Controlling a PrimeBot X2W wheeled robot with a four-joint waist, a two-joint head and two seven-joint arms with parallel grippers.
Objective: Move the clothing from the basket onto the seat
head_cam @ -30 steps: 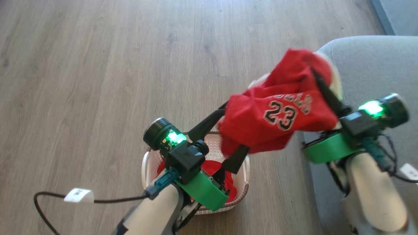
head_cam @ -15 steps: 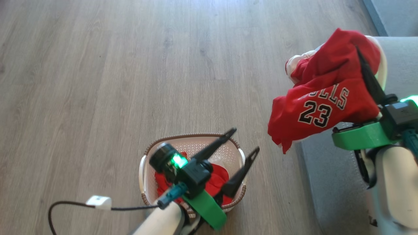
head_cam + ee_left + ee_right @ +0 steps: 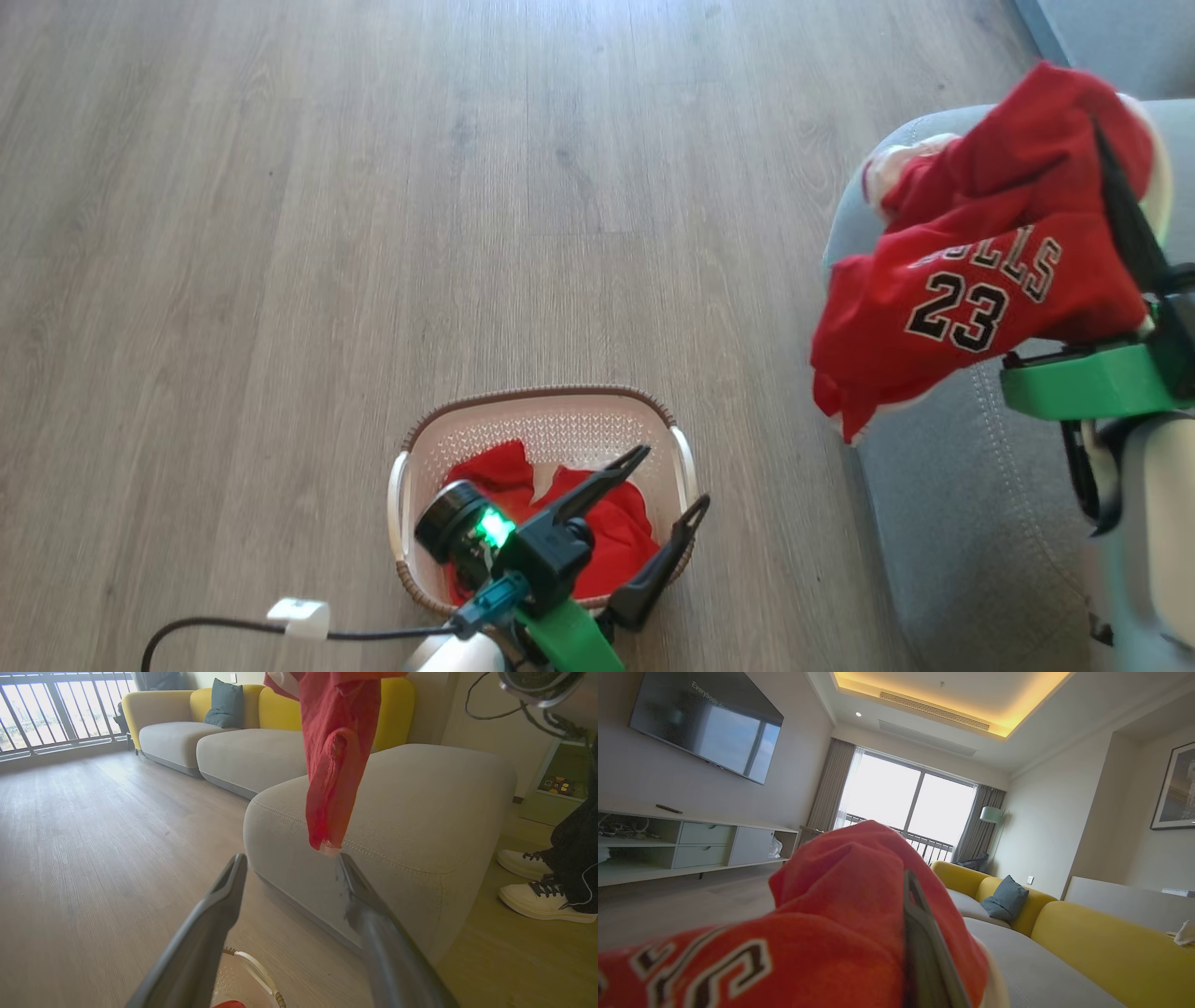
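Note:
The clothing is in two places. A red jersey (image 3: 980, 280) printed 23 hangs from my right gripper (image 3: 1102, 135), which is shut on it above the far left corner of the grey seat (image 3: 943, 532). In the right wrist view the jersey (image 3: 831, 933) bunches around my gripper (image 3: 909, 877). A second red garment (image 3: 611, 527) lies in the cream basket (image 3: 532, 397) on the floor. My left gripper (image 3: 674, 478) hovers open and empty over the basket's right side. In the left wrist view that gripper (image 3: 292, 858) points at the seat (image 3: 420, 802), with the jersey (image 3: 336, 765) dangling ahead.
Wood floor (image 3: 373, 233) surrounds the basket. A black cable with a white tag (image 3: 299, 611) trails left of my left arm. A person's feet in white shoes (image 3: 542, 896) stand beyond the seat. A yellow-backed sofa (image 3: 243, 751) continues behind it.
My right gripper has carried the jersey to the right, away from the basket and over the seat's corner. My left gripper has drawn back toward me, still open above the basket.

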